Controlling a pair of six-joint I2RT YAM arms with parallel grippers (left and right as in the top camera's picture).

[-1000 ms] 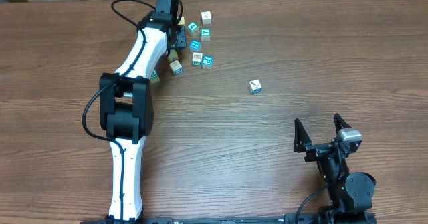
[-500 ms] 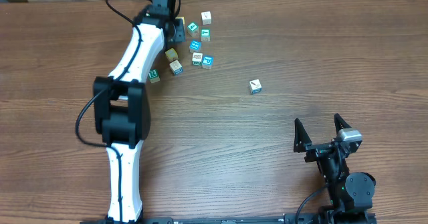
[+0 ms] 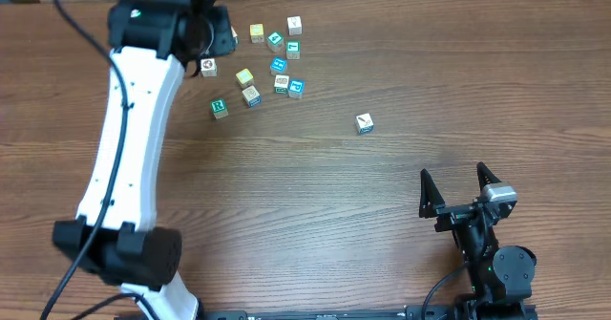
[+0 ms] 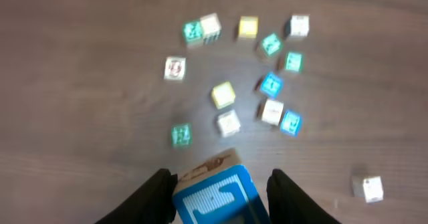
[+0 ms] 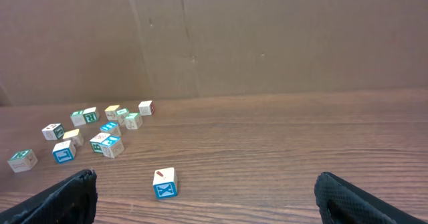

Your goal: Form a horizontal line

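Note:
My left gripper [image 4: 220,175] is shut on a blue-faced cube [image 4: 217,198] and holds it high above the table. In the overhead view the raised left arm [image 3: 143,81] covers the gripper. Below it several small letter cubes [image 3: 279,65] lie loosely clustered. At the cluster's far left a teal-green cube and a white one touch side by side, a short two-cube start of the horizontal line [image 4: 202,28], also in the right wrist view [image 5: 84,116]. My right gripper [image 3: 452,173] stands wide open near the front edge, with nothing between its fingers [image 5: 67,197].
One white cube with a blue X face [image 3: 364,122] lies alone, right of the cluster and ahead of the right gripper [image 5: 164,182]. A brown cardboard wall [image 5: 267,37] closes off the table's far edge.
The left arm has lifted up and swung left away from the cluster, uncovering cubes it hid. The right arm has not moved.

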